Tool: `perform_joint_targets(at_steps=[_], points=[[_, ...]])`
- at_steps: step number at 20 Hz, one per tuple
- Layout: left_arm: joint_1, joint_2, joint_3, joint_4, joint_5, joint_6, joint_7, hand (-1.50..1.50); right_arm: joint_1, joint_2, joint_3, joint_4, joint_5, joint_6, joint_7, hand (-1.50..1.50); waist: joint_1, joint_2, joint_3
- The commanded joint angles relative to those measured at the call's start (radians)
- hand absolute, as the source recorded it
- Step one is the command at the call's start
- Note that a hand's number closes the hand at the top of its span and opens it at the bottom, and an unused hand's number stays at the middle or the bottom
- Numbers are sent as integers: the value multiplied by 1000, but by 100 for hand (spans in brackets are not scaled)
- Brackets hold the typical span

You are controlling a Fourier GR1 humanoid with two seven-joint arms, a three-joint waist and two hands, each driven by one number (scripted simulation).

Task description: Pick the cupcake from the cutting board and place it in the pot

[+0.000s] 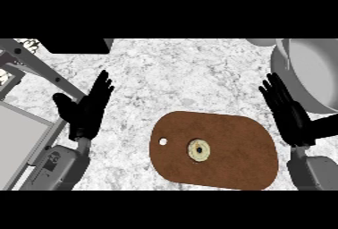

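Cupcake (pixel 199 150): sits upright near the middle of the cutting board, seen from straight above as a round top, so no long axis shows.
Cutting board (pixel 224 134): brown oval, long axis running left to right, hanging hole at its left end.
Right hand (pixel 288 114): flat, fingers straight, pointing far, holding nothing, just right of the board.
Pot (pixel 300 67): grey, far right, beyond that hand.
Left hand (pixel 86 112): also spread flat, empty, well left of the board.

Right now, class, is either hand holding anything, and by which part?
Nothing is held. Left hand and right hand are open; the cupcake sits untouched on the cutting board.
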Motion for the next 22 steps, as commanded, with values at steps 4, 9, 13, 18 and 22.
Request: perform_joint_targets(at_steps=[4, 9, 13, 18, 22], points=[[94, 29, 19, -60, -66, 37, -127, 0, -70, -78, -54, -205, 7, 185, -346, 150, -19, -2, -15], [163, 17, 13, -108, -93, 42, -230, 0, 53, -96, -154, -131, 312, -123, -524, -150, -22, 18, -16], [264, 27, 0, -199, -111, 53, -250, 0, 190, 28, -11, -241, 340, -43, -817, -150, -18, 14, -16], [230, -13, 3, -144, -144, 51, -271, 0, 408, 41, 58, -433, 415, -41, -947, -150, -38, 18, -17], [262, 5, 21, -173, -131, 31, -272, 0, 473, -68, 62, -537, 563, -80, -741, -150, -36, 17, -19]])
